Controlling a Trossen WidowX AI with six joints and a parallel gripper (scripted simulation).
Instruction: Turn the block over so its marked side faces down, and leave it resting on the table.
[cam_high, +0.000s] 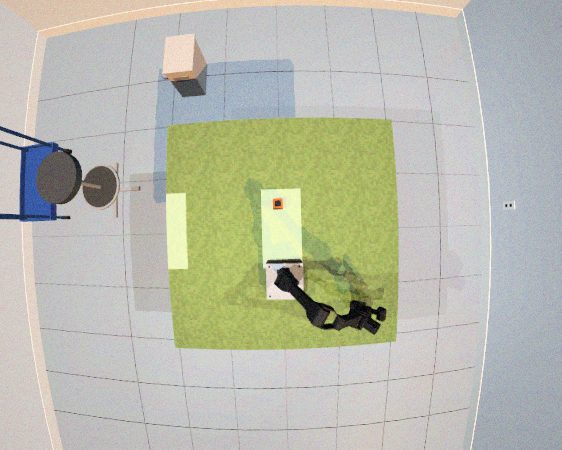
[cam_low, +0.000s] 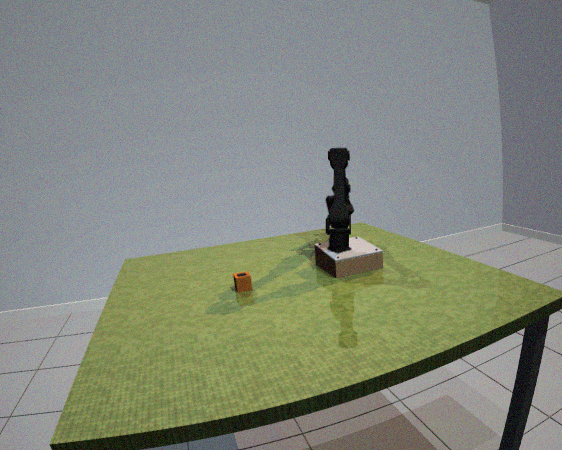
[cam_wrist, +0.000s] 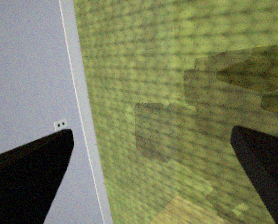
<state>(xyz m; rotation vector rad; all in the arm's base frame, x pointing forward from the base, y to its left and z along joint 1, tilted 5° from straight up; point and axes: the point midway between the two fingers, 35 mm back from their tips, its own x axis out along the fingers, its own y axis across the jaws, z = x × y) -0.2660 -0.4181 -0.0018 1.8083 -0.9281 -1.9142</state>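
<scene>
Block (cam_high: 277, 203) (cam_low: 243, 282) on table (cam_high: 225, 160) (cam_low: 280, 330) (cam_wrist: 130, 60), dark mark up, well apart fr. gripper (cam_high: 378, 320) (cam_wrist: 153, 136); gripper fingers wide apart, w/ nothing btwn

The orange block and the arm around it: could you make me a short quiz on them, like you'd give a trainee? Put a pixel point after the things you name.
1. True or false: the dark mark on the orange block (cam_high: 274, 207) (cam_low: 243, 284) faces up.
2. Fill in the blank: the arm's base plate (cam_high: 270, 294) (cam_low: 369, 247) and the block both rest on a ______ table (cam_high: 220, 160) (cam_low: 165, 340) (cam_wrist: 130, 55).
3. Multiple choice: how is the gripper (cam_high: 381, 322) (cam_wrist: 153, 136) now?
a) shut on the block
b) open, with nothing between its fingers
c) shut, with nothing between its fingers

Key: 1. true; 2. green; 3. b
</scene>
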